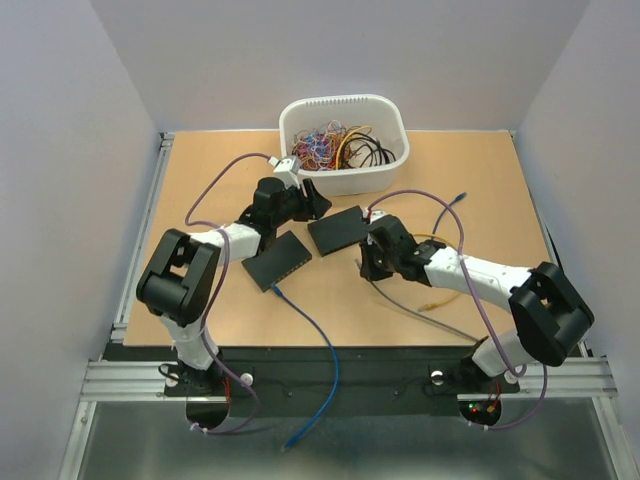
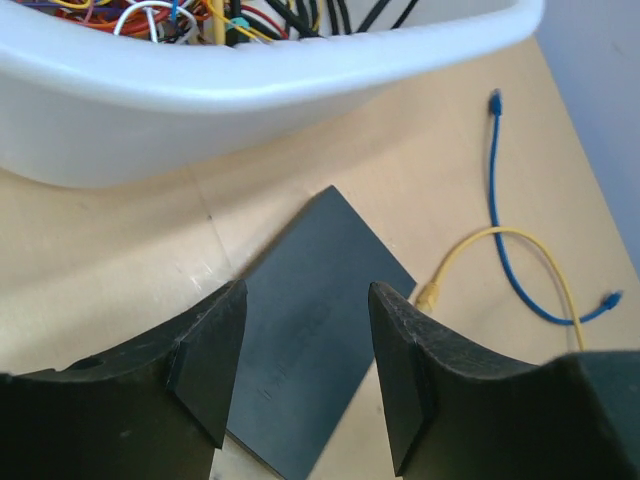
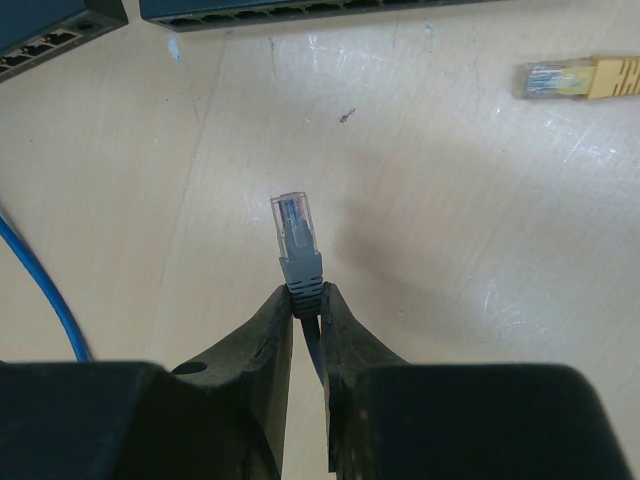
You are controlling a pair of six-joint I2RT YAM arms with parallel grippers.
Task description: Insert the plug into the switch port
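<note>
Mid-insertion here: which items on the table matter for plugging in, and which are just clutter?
In the job: grey plug, pinched in the right hand; left switch; right switch, which the open left hand points at.
Lying about: white bin of cables; yellow cable; loose blue cable.

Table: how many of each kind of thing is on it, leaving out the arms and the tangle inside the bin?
Switches: 2
Bin: 1
Blue cables: 2
Yellow cable: 1
Grey cable: 1
Total: 7
</note>
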